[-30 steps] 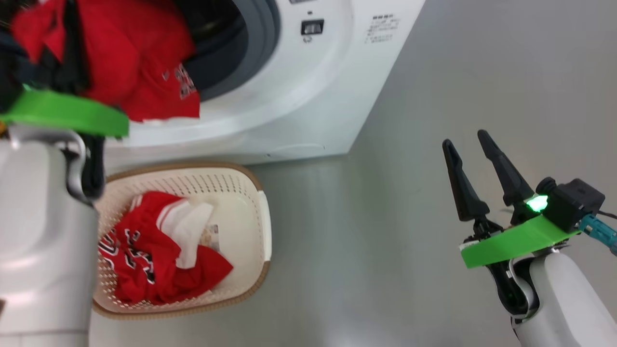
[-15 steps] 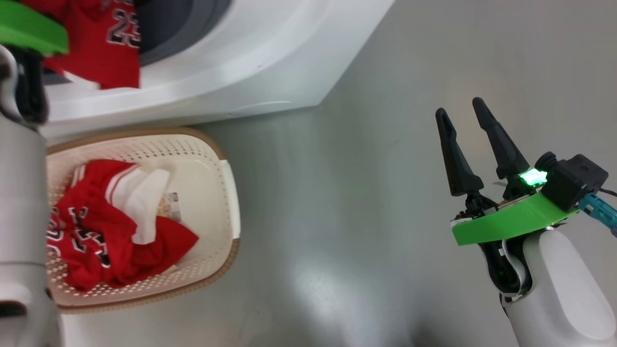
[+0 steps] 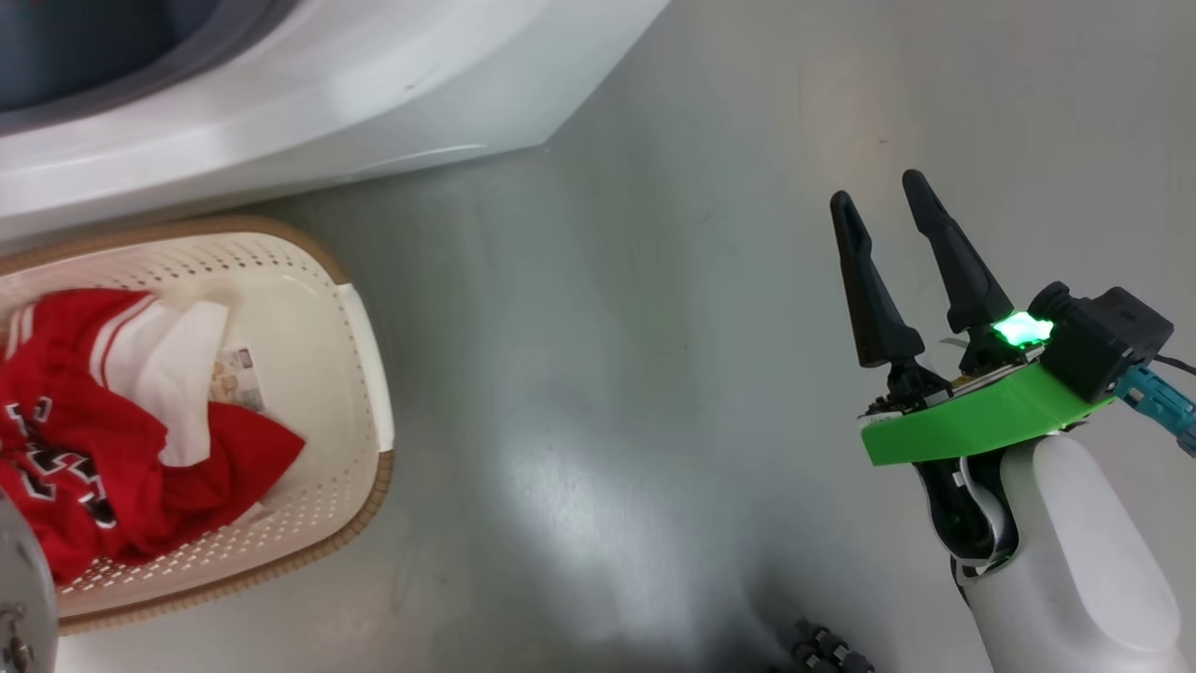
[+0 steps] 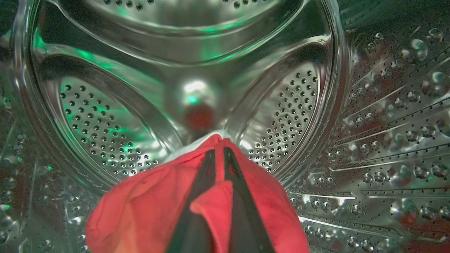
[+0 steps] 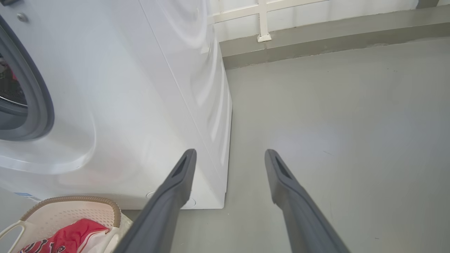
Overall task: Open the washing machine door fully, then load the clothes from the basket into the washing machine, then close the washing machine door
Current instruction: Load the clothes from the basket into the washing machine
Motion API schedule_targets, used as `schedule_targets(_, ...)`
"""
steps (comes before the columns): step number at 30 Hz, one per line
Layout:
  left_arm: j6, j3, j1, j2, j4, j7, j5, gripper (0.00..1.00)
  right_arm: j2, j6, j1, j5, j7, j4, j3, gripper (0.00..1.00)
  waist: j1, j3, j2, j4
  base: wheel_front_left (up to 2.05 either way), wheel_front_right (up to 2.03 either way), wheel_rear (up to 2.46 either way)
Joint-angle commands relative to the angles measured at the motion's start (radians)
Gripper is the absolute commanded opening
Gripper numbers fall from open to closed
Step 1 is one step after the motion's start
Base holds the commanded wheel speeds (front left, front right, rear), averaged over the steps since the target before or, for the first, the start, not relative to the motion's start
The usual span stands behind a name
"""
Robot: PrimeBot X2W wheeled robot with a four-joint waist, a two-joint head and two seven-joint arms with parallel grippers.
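Observation:
In the left wrist view my left gripper (image 4: 218,151) is deep inside the steel drum (image 4: 105,116) of the washing machine (image 3: 327,103), shut on a red garment (image 4: 147,207) that drapes around its fingers. More red and white clothes (image 3: 84,467) lie in the cream basket (image 3: 364,374) on the floor in front of the machine. My right gripper (image 3: 877,191) hovers open over bare floor, well right of the basket, holding nothing. The right wrist view has that gripper (image 5: 229,154) facing the machine's corner (image 5: 140,88), with the basket (image 5: 70,203) at the lower left. The washing machine door is out of view.
Grey floor (image 3: 607,374) stretches right of the machine and basket. A wall base and white frame (image 5: 262,35) run behind the machine. The grey gasket (image 5: 38,105) rings the opening. Some dark cable ends (image 3: 822,650) show at the bottom edge.
The head camera has swung, sliding the machine and basket left. My left gripper and its red garment have left that view, going into the machine's opening. The right gripper stays open.

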Motion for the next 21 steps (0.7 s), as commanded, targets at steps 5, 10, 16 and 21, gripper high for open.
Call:
schedule_targets(5, 0.007, 0.025, 0.042, 0.006, 0.060, -0.005, 0.017, 1.00, 0.006, 0.002, 0.009, -0.013, -0.005, -0.012, 0.019, 1.00, 0.0000, 0.003, 0.0000, -0.006, 0.00, 0.00, 0.00)
schedule_targets(10, 0.000, 0.006, 0.057, -0.015, 0.162, -0.005, 0.028, 1.00, 0.002, 0.002, 0.006, -0.012, -0.005, -0.007, 0.026, 1.00, 0.0000, -0.018, 0.0000, 0.013, 0.00, 0.00, 0.00)
schedule_targets(16, -0.005, -0.001, 0.077, -0.026, 0.197, -0.005, 0.034, 1.00, -0.007, 0.002, 0.008, -0.011, -0.005, -0.007, 0.030, 1.00, 0.0000, -0.050, 0.0000, 0.033, 0.00, 0.00, 0.00)
schedule_targets(21, -0.011, 0.013, 0.104, -0.028, 0.200, -0.005, 0.024, 1.00, -0.010, 0.002, 0.008, -0.010, -0.005, -0.002, 0.034, 1.00, 0.0000, -0.079, 0.0000, 0.047, 0.00, 0.00, 0.00)
